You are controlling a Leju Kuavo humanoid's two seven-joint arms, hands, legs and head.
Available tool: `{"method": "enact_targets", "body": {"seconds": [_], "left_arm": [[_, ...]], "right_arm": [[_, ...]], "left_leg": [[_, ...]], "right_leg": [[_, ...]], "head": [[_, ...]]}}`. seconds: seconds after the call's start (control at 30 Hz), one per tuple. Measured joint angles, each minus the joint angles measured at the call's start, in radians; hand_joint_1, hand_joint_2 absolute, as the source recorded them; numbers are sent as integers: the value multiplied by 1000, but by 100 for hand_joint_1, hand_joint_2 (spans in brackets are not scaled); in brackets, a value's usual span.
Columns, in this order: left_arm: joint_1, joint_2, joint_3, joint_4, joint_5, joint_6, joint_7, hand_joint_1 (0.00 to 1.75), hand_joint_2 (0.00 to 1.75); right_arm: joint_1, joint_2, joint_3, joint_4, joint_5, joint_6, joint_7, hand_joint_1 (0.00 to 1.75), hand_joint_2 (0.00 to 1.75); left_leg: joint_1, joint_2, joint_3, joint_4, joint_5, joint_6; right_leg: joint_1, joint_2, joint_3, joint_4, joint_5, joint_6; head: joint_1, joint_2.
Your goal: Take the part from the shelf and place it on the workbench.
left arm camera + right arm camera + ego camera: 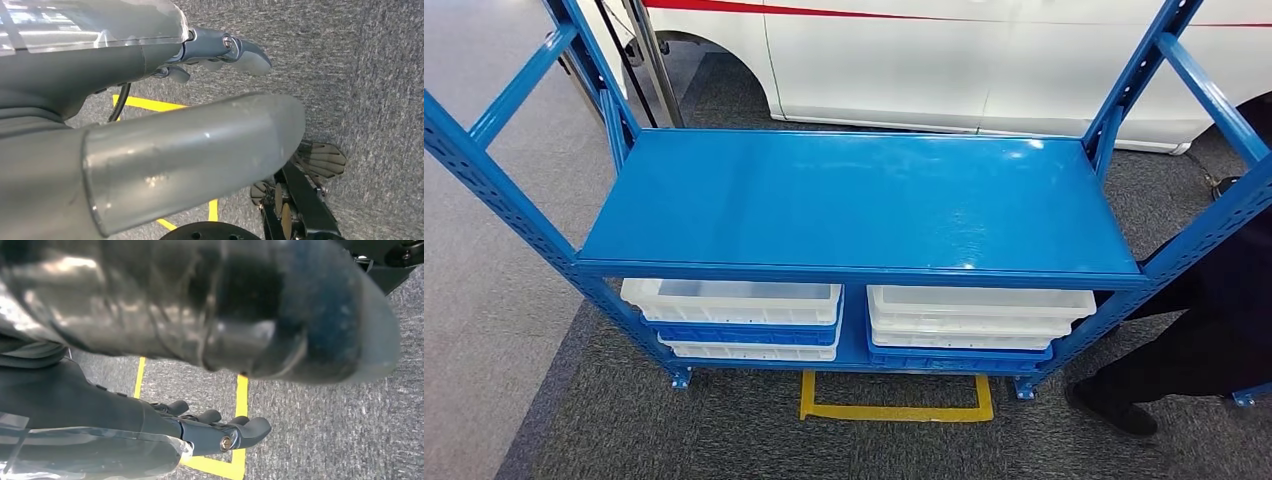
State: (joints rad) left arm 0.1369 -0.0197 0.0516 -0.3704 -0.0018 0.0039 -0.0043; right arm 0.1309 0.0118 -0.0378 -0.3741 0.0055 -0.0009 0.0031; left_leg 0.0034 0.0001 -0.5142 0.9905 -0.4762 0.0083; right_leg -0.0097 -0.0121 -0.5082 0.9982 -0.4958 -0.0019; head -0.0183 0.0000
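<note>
A: What's the biggest thing out front?

B: A white car body (pixel 944 60) with a red stripe, standing behind the blue shelf (pixel 864 205). The shelf's upper board is bare blue metal.

A: So where's the part?

B: I can't make out any part. On the lower level there are two stacks of shallow trays: the left tray stack (pixel 736 320), white with a blue one between, and the right tray stack (pixel 974 325), white over blue. What lies inside them is hidden by the board above.

A: Anything around it?

B: Grey carpet floor (pixel 724 430), with a yellow tape square (pixel 894 410) just before the shelf's foot. A person's dark leg and shoe (pixel 1144 385) stand beside the shelf's right post.

A: And the hands?

B: The left hand (pixel 200 75) hangs over the carpet, holding nothing; its fingers (pixel 250 57) lie loosely apart, slightly curled. The right hand (pixel 210 427) likewise hangs above the tape, its fingers (pixel 250 430) apart and free of anything.
</note>
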Motion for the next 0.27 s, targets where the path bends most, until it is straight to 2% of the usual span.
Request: {"method": "enact_targets", "body": {"seconds": [0.27], "left_arm": [[2, 2, -24, 0, 2, -1, 2, 0, 0]], "right_arm": [[1, -3, 15, -3, -2, 0, 0, 0, 0]], "left_leg": [[0, 0, 0, 0, 0, 0]], "right_leg": [[0, 0, 0, 0, 0, 0]], "head": [[0, 0]]}}
